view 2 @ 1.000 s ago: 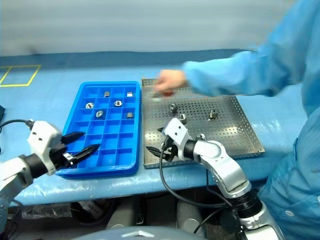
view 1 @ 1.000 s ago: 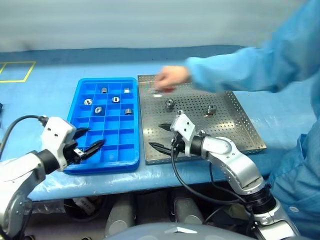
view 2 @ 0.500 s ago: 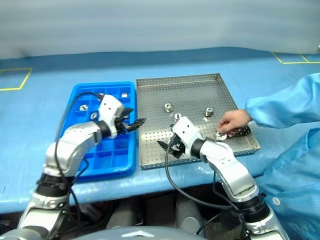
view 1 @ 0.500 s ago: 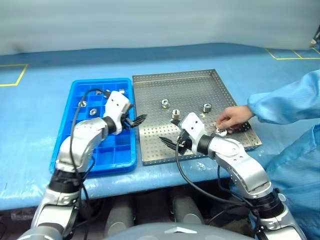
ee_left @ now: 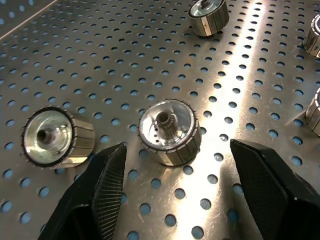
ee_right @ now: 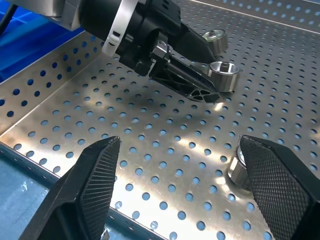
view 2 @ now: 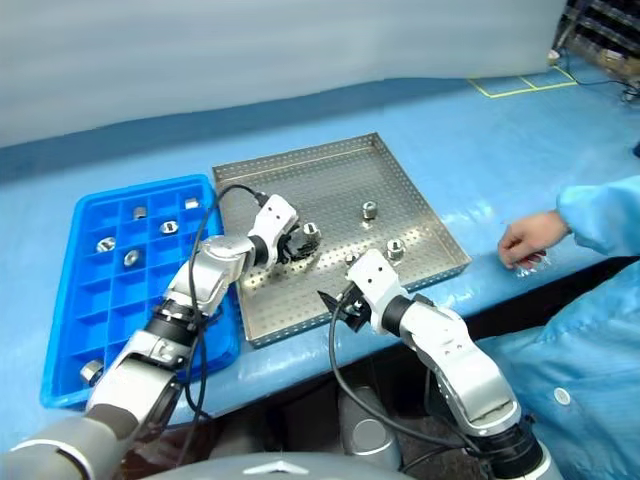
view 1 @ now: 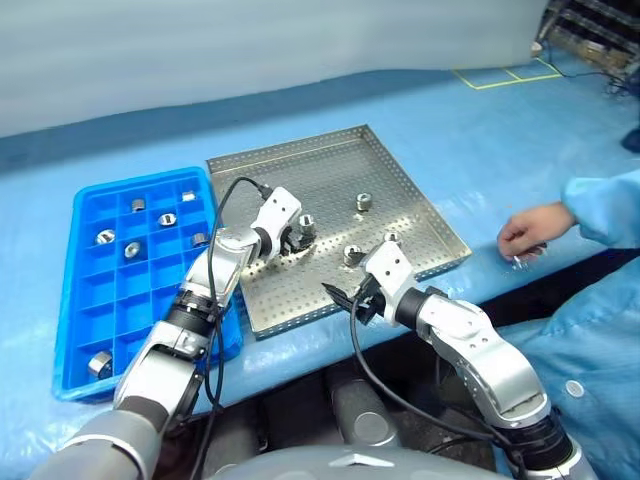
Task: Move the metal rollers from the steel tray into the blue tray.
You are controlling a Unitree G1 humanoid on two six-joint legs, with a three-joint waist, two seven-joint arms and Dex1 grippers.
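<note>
Your left hand [ee_left: 170, 200] stands open and empty, straddling a roller [ee_left: 169, 131] on the steel tray [view 1: 330, 160]; close off-centre and it rolls into its neighbour [ee_left: 57, 138]. Your right hand [ee_right: 180, 190] waits open, empty.

A broad table under a smooth blue plastic sheet [view 1: 460, 150] carries the scene. At its far right corner, thin yellow tape lines [view 1: 500, 74] mark a rectangle on the sheet. A person's bare hand [view 1: 527, 232] in a light blue gown sleeve [view 1: 606, 205] rests on the sheet at the table's right front edge.
</note>
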